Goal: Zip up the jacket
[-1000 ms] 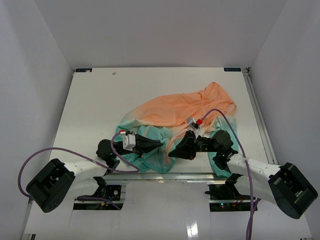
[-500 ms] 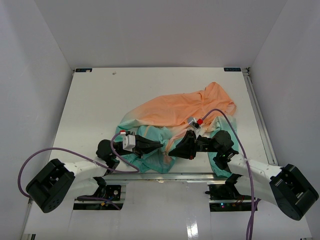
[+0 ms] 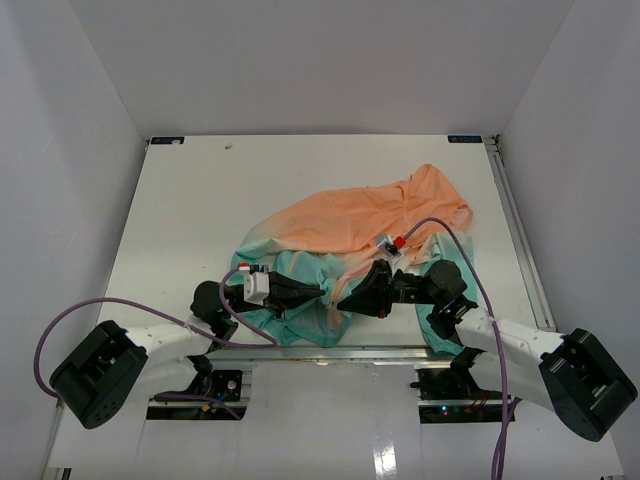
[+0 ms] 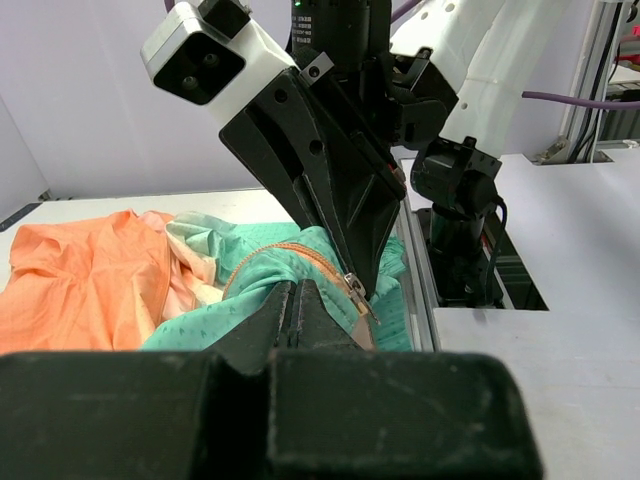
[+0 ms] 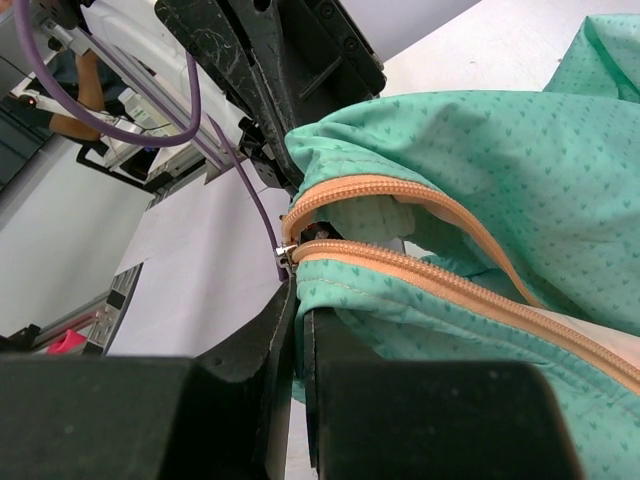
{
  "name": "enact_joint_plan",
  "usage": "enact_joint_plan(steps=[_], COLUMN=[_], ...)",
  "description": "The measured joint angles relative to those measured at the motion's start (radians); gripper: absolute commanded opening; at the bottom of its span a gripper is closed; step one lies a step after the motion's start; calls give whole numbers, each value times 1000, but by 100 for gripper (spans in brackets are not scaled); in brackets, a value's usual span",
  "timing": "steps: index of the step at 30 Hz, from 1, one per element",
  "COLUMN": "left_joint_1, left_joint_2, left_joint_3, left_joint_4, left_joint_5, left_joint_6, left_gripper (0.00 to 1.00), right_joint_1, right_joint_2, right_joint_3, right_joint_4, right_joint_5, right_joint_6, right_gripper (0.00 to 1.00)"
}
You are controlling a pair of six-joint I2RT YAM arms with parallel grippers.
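Note:
The jacket [image 3: 370, 215] lies crumpled on the table, orange at the far side, teal at the near hem. My left gripper [image 3: 322, 291] is shut on the teal hem fabric [image 4: 255, 285] just left of the zipper. My right gripper [image 3: 342, 300] faces it, tips almost touching, and is shut on the teal edge [image 5: 340, 290] just under the orange zipper tape [image 5: 440, 280]. The small metal zipper slider [image 5: 285, 251] sits at the end of the tape, right above my right fingertips; it also shows in the left wrist view [image 4: 358, 294]. The two zipper sides part above it.
The metal rail at the table's near edge [image 3: 380, 352] runs just below both grippers. A purple cable [image 3: 130, 305] loops off the left arm and another [image 3: 470, 260] arcs over the right arm. White walls enclose the table on three sides.
Both grippers have barely moved over the teal hem; their tips are still nearly touching. The jacket has hardly shifted.

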Motion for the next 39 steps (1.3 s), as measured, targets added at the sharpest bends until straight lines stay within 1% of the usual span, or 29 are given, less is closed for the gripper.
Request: enact_joint_plan(steps=[8,20,26,33,39], left_joint_1=[0,-1,-1,-1,-1], left_joint_2=[-26,-22,-18,-16,-14], left_joint_3=[0,2,3,57,63], left_joint_4=[0,0,-1,0,0], left_joint_5=[5,49,42,10,2], left_joint_6=[28,56,69,85,86], left_gripper=[0,0,0,0,0], right_joint_1=[-3,-7,-7,-7,-7], right_joint_2=[-15,-23,-33,-34,-34], right_joint_3=[0,0,0,0,-6], right_joint_4=[-23,-53,-55,-54,-51], right_joint_5=[12,27,24,-20,-27], right_joint_6=[-8,-23,-35,-62,-69], right_gripper=[8,8,8,8,8])
